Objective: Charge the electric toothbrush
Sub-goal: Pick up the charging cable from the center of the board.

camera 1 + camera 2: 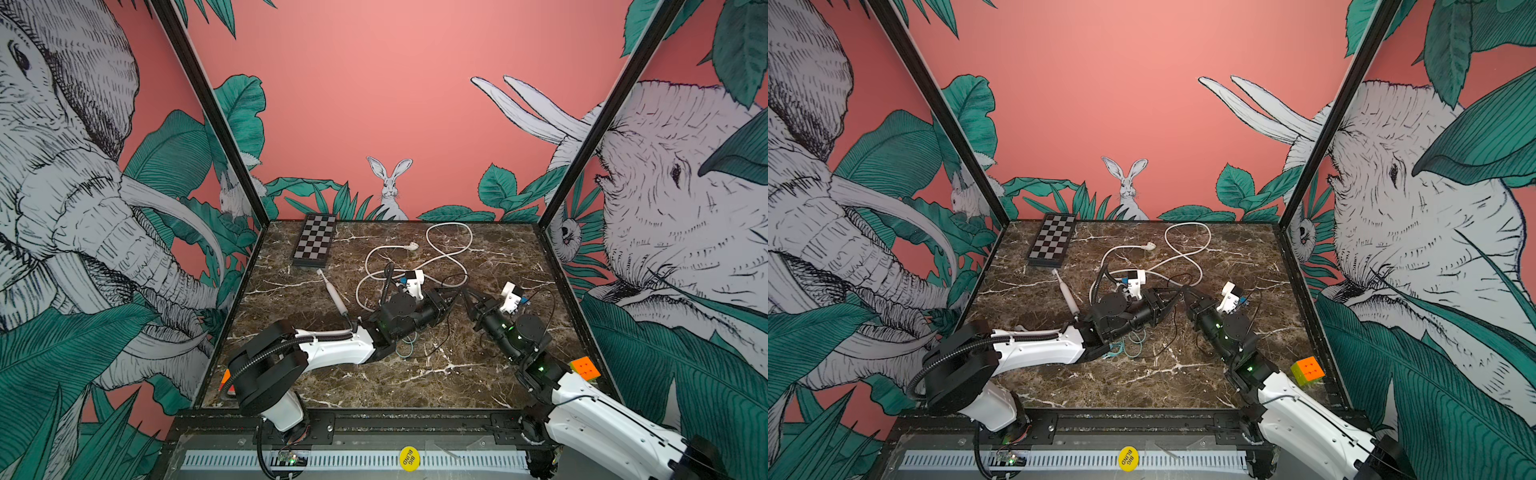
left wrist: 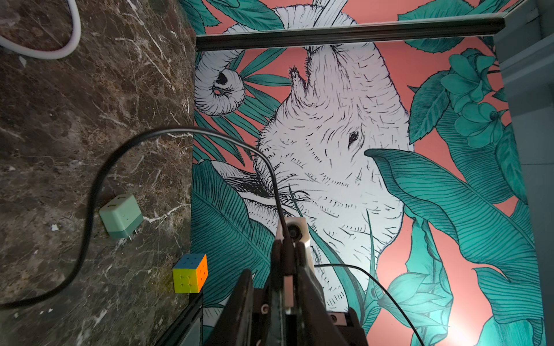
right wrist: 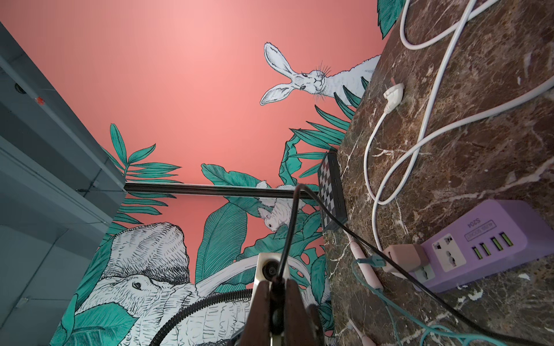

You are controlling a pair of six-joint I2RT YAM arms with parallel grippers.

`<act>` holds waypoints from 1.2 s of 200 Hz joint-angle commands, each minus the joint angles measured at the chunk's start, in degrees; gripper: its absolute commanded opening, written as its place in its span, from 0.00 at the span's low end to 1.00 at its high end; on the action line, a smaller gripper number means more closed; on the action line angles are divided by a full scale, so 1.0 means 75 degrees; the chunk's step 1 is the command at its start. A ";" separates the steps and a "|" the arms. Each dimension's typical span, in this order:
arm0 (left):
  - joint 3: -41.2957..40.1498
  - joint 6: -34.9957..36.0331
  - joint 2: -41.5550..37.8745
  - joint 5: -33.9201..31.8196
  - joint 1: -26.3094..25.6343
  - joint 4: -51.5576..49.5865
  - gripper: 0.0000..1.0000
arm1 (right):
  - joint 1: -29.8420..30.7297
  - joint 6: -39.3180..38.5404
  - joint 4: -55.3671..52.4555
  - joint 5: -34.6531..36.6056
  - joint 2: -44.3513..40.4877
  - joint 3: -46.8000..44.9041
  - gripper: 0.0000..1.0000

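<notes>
The white electric toothbrush (image 1: 332, 293) (image 1: 1067, 297) lies flat on the marble table just in front of the chessboard, behind my left forearm, with nothing touching it. My two grippers meet tip to tip at mid-table. My right gripper (image 1: 467, 294) (image 3: 277, 284) is shut on the end of a thin black cable (image 3: 302, 191). My left gripper (image 1: 456, 296) (image 2: 278, 278) faces it, narrowly open. Its fingers straddle the right gripper's tips and a pale plug end, and one finger stands clear of them. The black cable (image 2: 90, 191) trails over the table.
A purple power strip (image 3: 473, 242) holds a pink adapter (image 3: 404, 257) and lies beneath my left arm. A green adapter (image 2: 121, 215) and a colour cube (image 1: 585, 368) sit near the right edge. A white cord (image 1: 451, 249) loops at the back, by a chessboard (image 1: 314, 241). A teal cable (image 1: 405, 349) lies in front.
</notes>
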 commanded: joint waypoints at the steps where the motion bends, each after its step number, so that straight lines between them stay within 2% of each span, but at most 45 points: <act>1: 0.0193 -0.0146 0.0096 -0.0098 -0.0083 0.0493 0.24 | 0.0087 0.0047 0.0615 0.0013 0.0011 0.0005 0.00; 96: 0.0382 0.0035 0.0139 -0.0154 -0.0116 0.0304 0.10 | 0.0118 0.0038 0.0295 -0.0067 -0.0117 0.0051 0.00; 120: 0.0451 0.0111 0.0131 -0.0134 -0.0114 0.0190 0.00 | 0.0134 0.0003 0.0309 -0.0083 -0.0105 0.0051 0.00; 147: 0.0366 0.0036 0.0110 -0.0183 -0.0109 0.0169 0.00 | 0.0134 -0.0071 0.0203 -0.0113 -0.0200 0.0058 0.00; 168: 0.0129 0.0045 -0.0043 -0.0292 -0.0100 0.0153 0.00 | 0.0134 -0.0231 -0.0261 -0.0034 -0.0534 0.0060 0.38; 180: -0.0043 0.0042 -0.0225 -0.0291 -0.0026 -0.0039 0.00 | 0.0134 -0.0380 -0.0767 0.0027 -0.0813 0.0115 0.52; 202: -0.0477 0.0041 -0.0699 -0.0097 0.0319 -0.0332 0.00 | 0.0122 -0.0776 -0.1931 0.0033 -0.1462 0.0282 0.62; 220: -0.0559 0.0041 -0.1091 0.0747 0.0818 -0.1050 0.00 | 0.0017 -0.1214 -0.3073 -0.0185 -0.1851 0.0602 0.63; 233: -0.0768 0.0003 -0.1283 0.1309 0.1169 -0.0979 0.00 | -0.0275 -0.1599 -0.3800 -0.0893 -0.1777 0.1021 0.64; 240: -0.0838 -0.0040 -0.1372 0.1701 0.1362 -0.0965 0.00 | -0.0563 -0.1745 -0.3951 -0.1613 -0.1544 0.1231 0.65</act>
